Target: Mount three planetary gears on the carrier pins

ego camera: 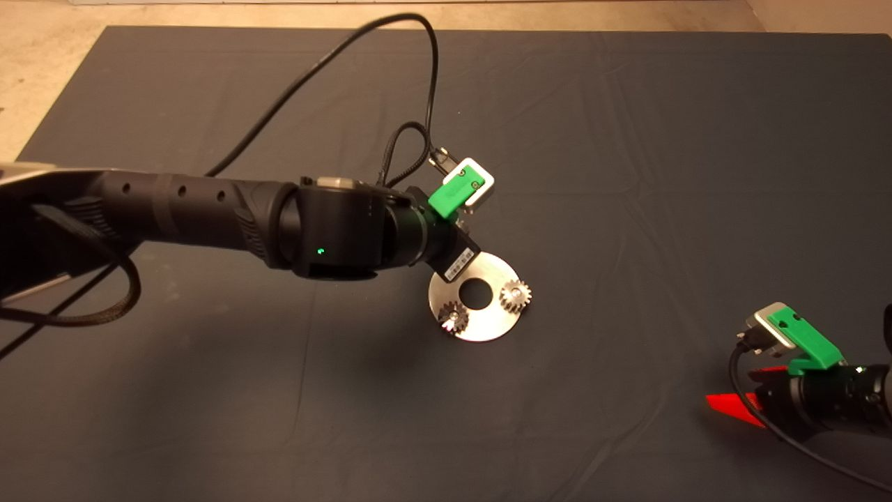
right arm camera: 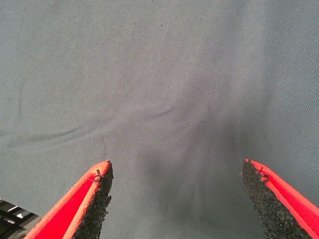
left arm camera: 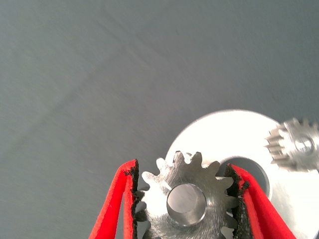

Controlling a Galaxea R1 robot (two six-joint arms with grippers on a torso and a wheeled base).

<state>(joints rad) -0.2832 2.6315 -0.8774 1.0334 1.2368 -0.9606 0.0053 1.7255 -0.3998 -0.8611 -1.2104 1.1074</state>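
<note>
Three gears show: two sit on pegs of the silver disc (ego camera: pixel 488 317), one gear (ego camera: pixel 453 317) nearer the left arm, another gear (ego camera: pixel 516 295) opposite. The left gripper (left arm camera: pixel 185 199) reaches in over the disc's edge, clamping a third gear (left arm camera: pixel 187 201). No writing is readable. The right gripper (right arm camera: pixel 177 199) rests spread wide over the mat (right arm camera: pixel 159 74).

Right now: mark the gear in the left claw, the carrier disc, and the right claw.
gear in the left claw (left arm camera: pixel 187 201), left wrist view, hub face
carrier disc (ego camera: pixel 488 326), head view, bare rim
right claw (right arm camera: pixel 174 199), right wrist view, between fingertips
</note>
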